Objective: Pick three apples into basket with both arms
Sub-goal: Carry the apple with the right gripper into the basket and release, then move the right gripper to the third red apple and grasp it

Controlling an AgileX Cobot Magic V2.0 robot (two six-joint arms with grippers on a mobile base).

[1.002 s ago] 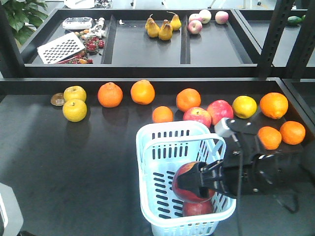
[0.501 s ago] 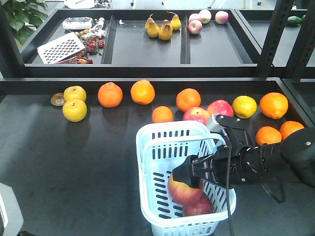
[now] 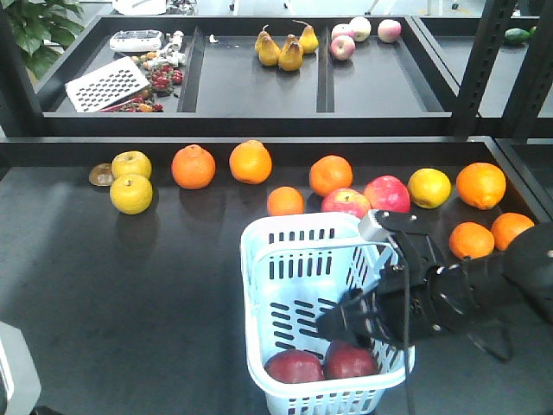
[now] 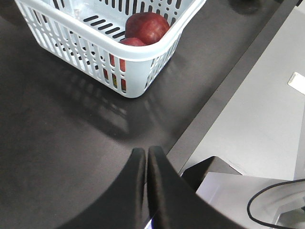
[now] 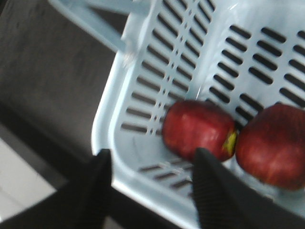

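Right jaws [image 5: 150, 183] spread wide, empty, above two dark red apples [image 5: 198, 129] lying side by side in the basket [image 3: 259, 259]. Left jaws [image 4: 146, 167] pressed together, basket beyond them on the counter [image 4: 57, 124].

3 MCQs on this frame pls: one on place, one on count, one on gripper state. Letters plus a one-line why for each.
1. Where do the dark red apples lie?
A. at the near end of the basket
B. on the upper shelf
C. beside the yellow apples

2. How many apples are in the basket?
A. none
B. two
C. four

3. How do the jaws of the right gripper stand?
A. shut on an apple
B. shut on the basket handle
C. open, holding nothing

Key:
1 A: the front view shows both at the basket's near end, side by side.
2 B: front and right wrist views each show two, the second next to the first.
3 C: the right wrist view shows the two jaws spread apart above the basket with nothing between them.
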